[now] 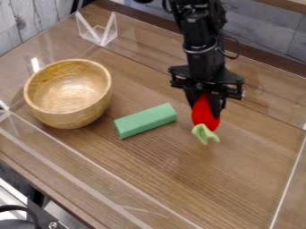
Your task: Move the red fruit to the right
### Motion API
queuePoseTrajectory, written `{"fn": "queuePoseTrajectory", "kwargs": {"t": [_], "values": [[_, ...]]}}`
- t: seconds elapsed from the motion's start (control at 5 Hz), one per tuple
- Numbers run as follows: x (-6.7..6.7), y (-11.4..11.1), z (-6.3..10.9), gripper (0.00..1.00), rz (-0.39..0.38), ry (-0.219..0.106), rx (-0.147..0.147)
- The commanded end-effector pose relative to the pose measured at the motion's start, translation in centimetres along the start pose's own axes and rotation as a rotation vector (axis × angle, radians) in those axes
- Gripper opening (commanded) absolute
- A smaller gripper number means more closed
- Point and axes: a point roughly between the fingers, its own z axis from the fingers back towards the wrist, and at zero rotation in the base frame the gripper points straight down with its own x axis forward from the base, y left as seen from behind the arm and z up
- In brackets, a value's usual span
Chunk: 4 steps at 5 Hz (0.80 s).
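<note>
The red fruit [205,114] is a small matte red toy with a light green leafy cap hanging at its lower end. It is pinched between the fingers of my black gripper [205,106], which points almost straight down and is shut on it. The fruit hangs slightly above the wooden table, right of the table's middle. Its upper part is hidden between the fingers.
A green rectangular block [146,120] lies just left of the fruit. A wooden bowl [67,91] stands at the left. Clear plastic walls [98,29] ring the wooden table [180,179]. The arm [198,31] rises toward the top edge.
</note>
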Motion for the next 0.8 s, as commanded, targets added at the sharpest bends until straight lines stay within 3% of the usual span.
{"fn": "queuePoseTrajectory", "kwargs": {"t": [0.0, 0.4, 0.6], "values": [[1.2, -0.4, 1.6, 0.0, 0.004, -0.049, 0.007], [1.6, -1.9, -0.5, 0.0, 0.007, -0.035, 0.016], [2.5, -2.3, -2.1, 0.0, -0.02, -0.025, 0.021]]}}
